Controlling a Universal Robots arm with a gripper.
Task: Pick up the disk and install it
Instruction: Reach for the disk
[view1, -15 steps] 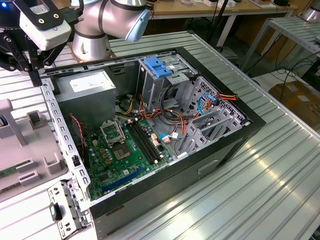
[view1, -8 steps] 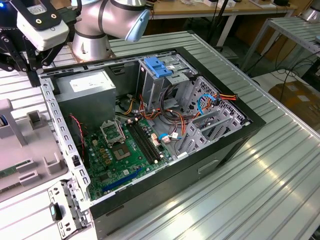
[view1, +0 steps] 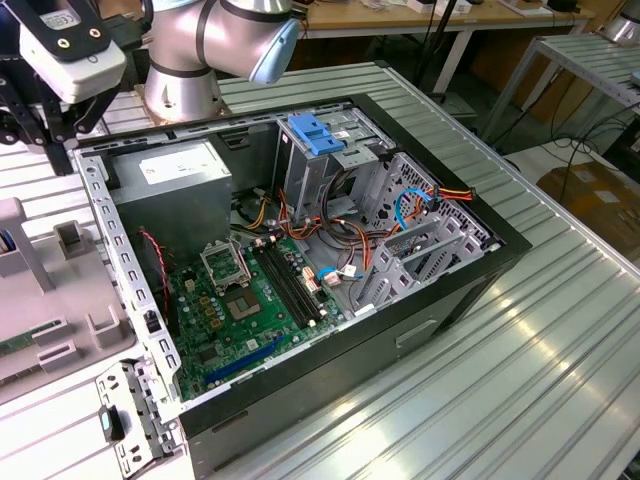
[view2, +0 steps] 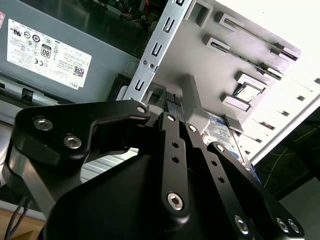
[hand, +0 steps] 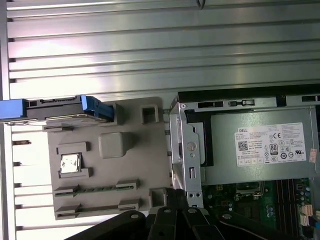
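The disk (hand: 55, 110), a grey drive in a bright blue carrier, lies at the far end of a grey parts tray (hand: 130, 165) beside the open computer case. In the second wrist view the disk (view2: 222, 131) shows past the fingers, with its label and a strip of blue. My gripper (hand: 175, 197) hovers over the tray's edge next to the case wall, apart from the disk, and nothing is in it. Its black fingers (view2: 172, 145) lie close together, shut. In the exterior view the gripper (view1: 52, 140) hangs above the tray at the exterior view's left.
The open case (view1: 300, 270) holds a motherboard, a grey power supply (hand: 260, 150), loose cables and a metal drive cage topped by a fixed blue bracket (view1: 315, 133). The case's perforated metal rail (hand: 187, 150) stands right by the fingers. Ribbed metal table (view1: 520, 380) surrounds everything.
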